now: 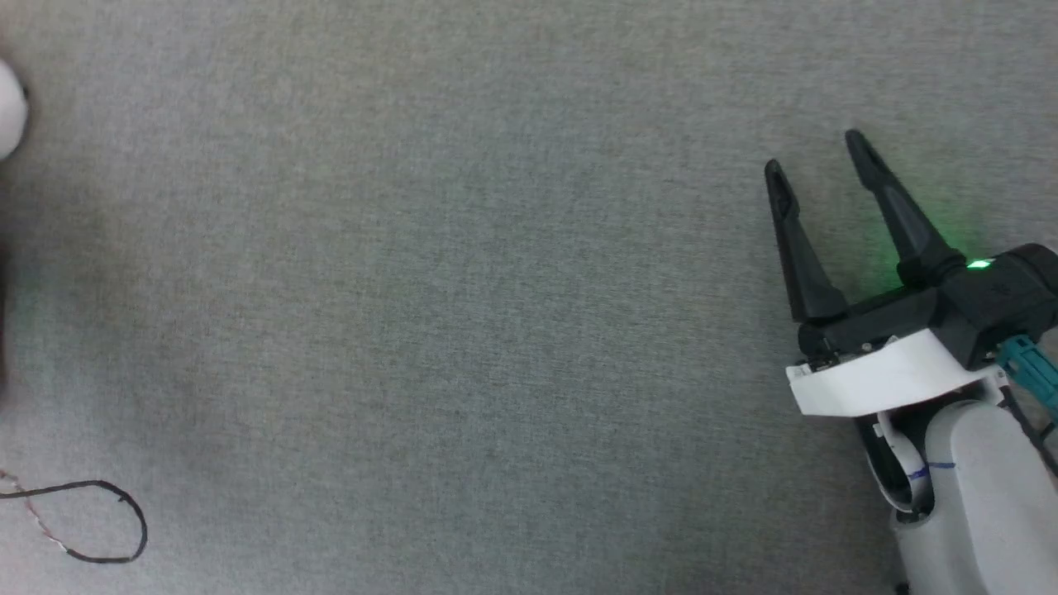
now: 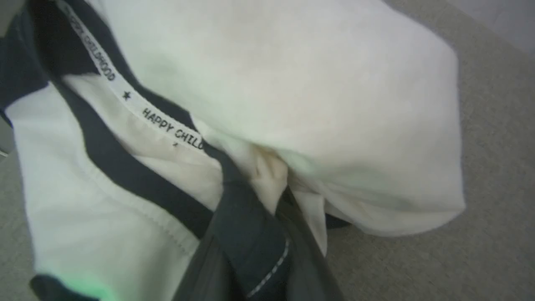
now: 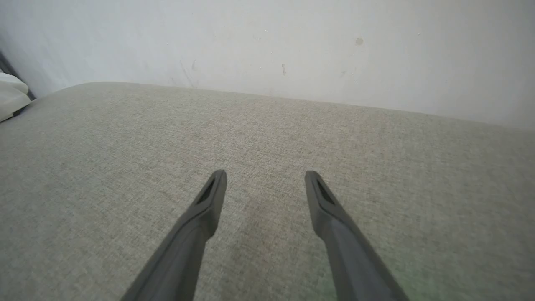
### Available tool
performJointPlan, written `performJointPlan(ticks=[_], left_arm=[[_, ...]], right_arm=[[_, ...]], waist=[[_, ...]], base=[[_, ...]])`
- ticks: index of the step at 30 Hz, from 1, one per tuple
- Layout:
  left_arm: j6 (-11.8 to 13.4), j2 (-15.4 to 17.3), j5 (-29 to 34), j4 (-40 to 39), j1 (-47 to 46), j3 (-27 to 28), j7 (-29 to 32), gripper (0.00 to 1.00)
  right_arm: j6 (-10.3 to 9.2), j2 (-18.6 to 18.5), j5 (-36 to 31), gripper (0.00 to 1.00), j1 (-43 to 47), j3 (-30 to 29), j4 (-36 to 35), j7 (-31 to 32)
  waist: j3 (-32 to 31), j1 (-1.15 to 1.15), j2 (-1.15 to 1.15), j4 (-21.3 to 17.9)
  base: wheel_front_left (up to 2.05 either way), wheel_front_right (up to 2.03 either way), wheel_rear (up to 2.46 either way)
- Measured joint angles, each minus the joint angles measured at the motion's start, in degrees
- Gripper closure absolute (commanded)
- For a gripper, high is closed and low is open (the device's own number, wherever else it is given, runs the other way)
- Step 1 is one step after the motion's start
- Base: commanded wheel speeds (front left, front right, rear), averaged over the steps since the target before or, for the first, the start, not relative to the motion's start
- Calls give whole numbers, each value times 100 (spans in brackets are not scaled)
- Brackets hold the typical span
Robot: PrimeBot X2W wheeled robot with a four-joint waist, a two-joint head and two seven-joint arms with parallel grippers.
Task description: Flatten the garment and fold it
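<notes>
The garment lies bunched close in front of the left wrist camera: white body, black collar band, and a white neck tape with black lettering. My left gripper rises from the bottom edge, and its two dark fingers pinch a fold of black, white-stitched fabric by the collar. A small white edge of the garment shows at the far left of the right wrist view, and a white blur sits at the head view's left edge. My right gripper hovers open over bare grey cloth, far from the garment.
The work surface is a grey woven cloth. A thin black cable loop lies at its lower left. A pale wall stands behind the far edge of the surface.
</notes>
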Motion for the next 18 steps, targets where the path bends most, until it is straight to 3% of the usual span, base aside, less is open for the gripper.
performJointPlan(ticks=[9, 13, 18], left_arm=[[-11, 643, 1143, 104, 126, -101, -2271, 100], [-141, 991, 1575, -42, 30, -368, -2806, 100], [-422, 1202, 1893, -517, -437, -829, -2930, 100]], right_arm=[[0, 122, 88, 0, 287, 29, 597, -152], [0, 237, 142, 0, 449, 38, 801, -216], [0, 346, 190, 0, 662, 25, 984, -279]], waist=[[-643, 0, 0, -216], [-1108, -1, 0, -233], [-1755, -2, 0, -226]], base=[[0, 0, 0], [0, 0, 0], [0, 0, 0]])
